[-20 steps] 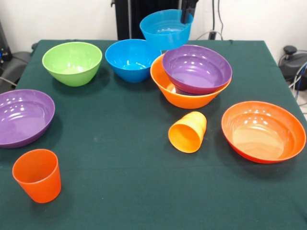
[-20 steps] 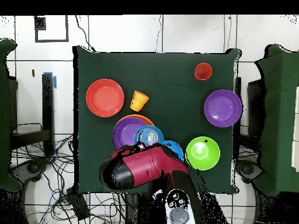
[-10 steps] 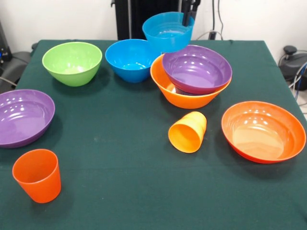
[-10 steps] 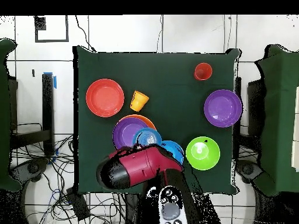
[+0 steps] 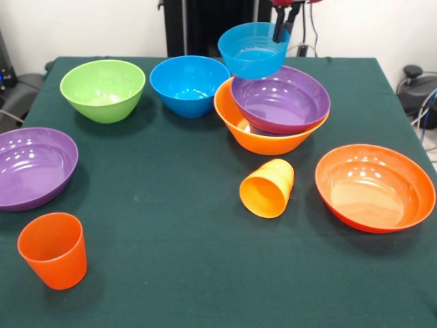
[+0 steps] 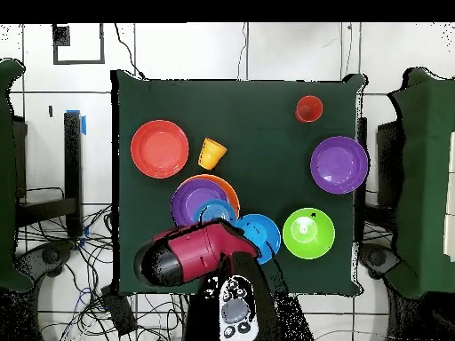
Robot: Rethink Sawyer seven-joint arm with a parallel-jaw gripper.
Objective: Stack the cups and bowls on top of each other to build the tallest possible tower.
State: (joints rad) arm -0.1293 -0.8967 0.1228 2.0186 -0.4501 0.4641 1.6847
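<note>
carrying the small blue bowl (image 5: 253, 49) leftward, pinched by its rim in my fingers (image 5: 283, 33), i now hang it over the purple bowl (image 5: 280, 98) nested in the tower (image 5: 235, 119).

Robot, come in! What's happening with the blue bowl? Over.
Gripper shut on small blue bowl, held above purple bowl. Nothing blocking.

Green tablecloth (image 5: 171, 225), purple bowl (image 5: 280, 97), blue bowl (image 5: 188, 83), orange cup (image 5: 53, 250)
</note>
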